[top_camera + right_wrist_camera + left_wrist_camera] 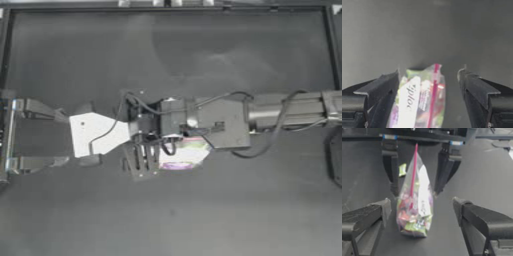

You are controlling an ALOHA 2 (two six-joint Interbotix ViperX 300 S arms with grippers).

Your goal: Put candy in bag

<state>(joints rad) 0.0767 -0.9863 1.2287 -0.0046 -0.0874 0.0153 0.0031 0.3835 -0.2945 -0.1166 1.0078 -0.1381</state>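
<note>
Just below table centre, at 6 o'clock from the right arm: zip bag (184,154), pink seal running lengthwise. Candy (402,169), yellow-green, beside the seal near one right jaw. Right gripper (429,75) open, straddling bag. Left gripper (420,205) open, facing it.

free: dark desk (167,55) bare far and near | blocked: clear plastic zip bag with pink-red seal strip (183,154) at centre, between right gripper (138,159) open fingers (378,90) | left gripper (50,136) just left

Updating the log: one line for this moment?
right gripper: open, around bag | left gripper: open, facing bag | candy: near bag top
</note>
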